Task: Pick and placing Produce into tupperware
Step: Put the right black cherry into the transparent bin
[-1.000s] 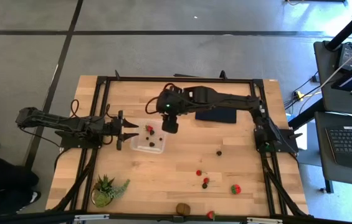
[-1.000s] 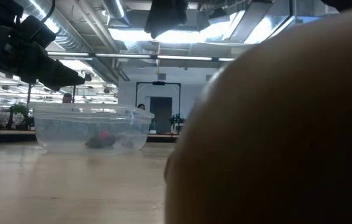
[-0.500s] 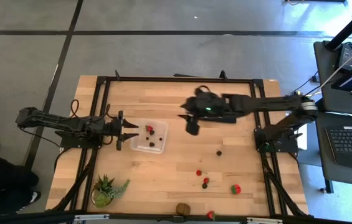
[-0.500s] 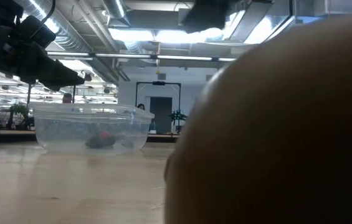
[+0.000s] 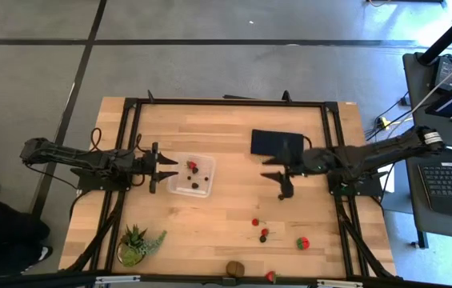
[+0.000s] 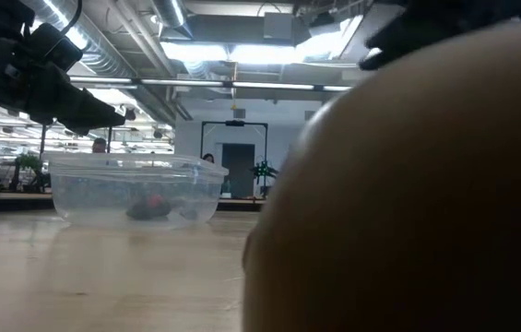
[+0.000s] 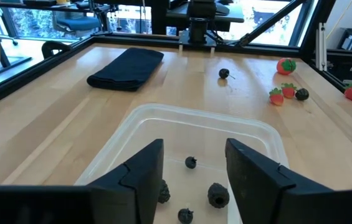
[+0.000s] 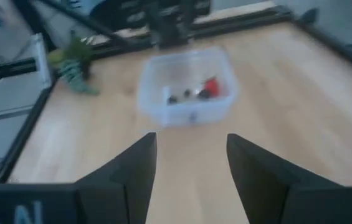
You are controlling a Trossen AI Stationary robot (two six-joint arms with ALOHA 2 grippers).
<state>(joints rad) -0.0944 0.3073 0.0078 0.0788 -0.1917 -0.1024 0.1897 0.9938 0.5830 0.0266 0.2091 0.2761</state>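
The tupperware (image 5: 191, 175), clear plastic, squarish with rounded corners and low walls, sits on the wooden table (image 5: 234, 216) left of centre. Inside lie a red strawberry (image 5: 193, 167) and a few dark berries (image 7: 217, 195).

The left arm lies low and straight along the table from the left edge. The left gripper (image 5: 164, 170) sits at the tupperware's left wall, its dark fingers (image 7: 143, 171) apart and empty, pointing over the rim.

The right arm reaches in from the right edge, stretched leftward. The right gripper (image 5: 278, 179) hangs right of centre, just below a flat dark cloth (image 5: 277, 144), well apart from the tupperware, its fingers (image 8: 136, 167) apart with nothing between them.

More fruit lies loose nearer the front edge: two strawberries (image 5: 255, 222) with a dark berry (image 5: 263, 238), a bigger strawberry (image 5: 302, 242), a brown oval kiwi (image 5: 234, 268), and another strawberry (image 5: 270, 276) at the edge. A spiky green plant (image 5: 136, 243) stands front left.
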